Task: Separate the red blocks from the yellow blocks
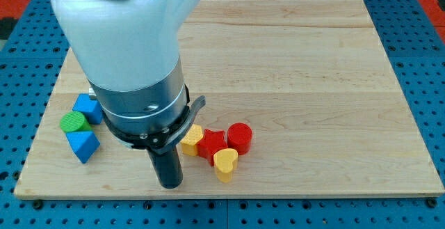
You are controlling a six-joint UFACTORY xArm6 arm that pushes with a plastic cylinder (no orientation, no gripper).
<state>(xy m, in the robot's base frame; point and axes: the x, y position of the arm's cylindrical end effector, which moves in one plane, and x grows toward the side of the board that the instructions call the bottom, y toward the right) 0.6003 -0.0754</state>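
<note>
My tip rests on the board near the view's bottom, just left of a tight cluster of blocks. The cluster holds a yellow block at its left, a red star-like block in the middle, a red cylinder at its right and a yellow heart-shaped block at its bottom. They touch one another. My tip stands a short way left and below the left yellow block, apart from it.
A blue cube, a green cylinder and a blue triangular block sit at the view's left, partly behind the arm's body. The wooden board lies on a blue pegboard table.
</note>
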